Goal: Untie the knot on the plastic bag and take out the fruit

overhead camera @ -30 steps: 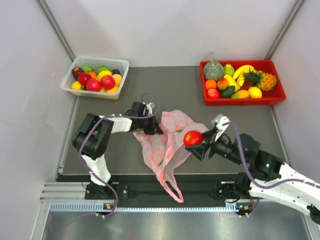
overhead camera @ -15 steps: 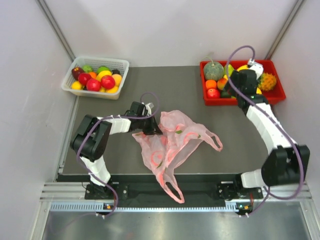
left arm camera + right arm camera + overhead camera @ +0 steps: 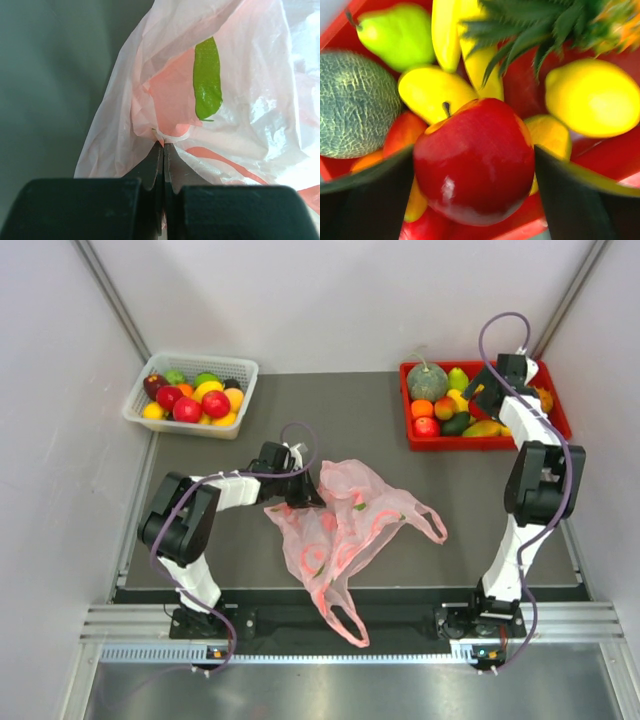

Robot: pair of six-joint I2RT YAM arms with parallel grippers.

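At the far left corner of the bench, a white basket (image 3: 240,367) of mixed fruit stands well apart from the work. Nearer the middle, the left gripper (image 3: 163,146) has its jaws pressed together on a pinch of the plastic bag (image 3: 350,525), at the bag's left edge. The wrist view shows thin pink film bunched just past the fingertips, with a green printed mark beyond.

The bag lies slack and flattened on the middle of the bench. One handle loop points toward the near edge and another toward the right. No knot shows in any view, and I cannot tell whether any fruit is inside.

Over the far right corner, the right gripper (image 3: 484,390) is open around a red apple (image 3: 475,160), one finger on each side. It rests on the fruit in the red tray (image 3: 450,443), with a melon (image 3: 355,105), a pear (image 3: 400,35) and a lemon (image 3: 592,97) nearby.

From this, the untying looks done, and the step in hand is delivering a fruit from the bag to the tray. The next move seems to call for drawing the open gripper away from the apple. The fingers should come away gently so it does not roll.
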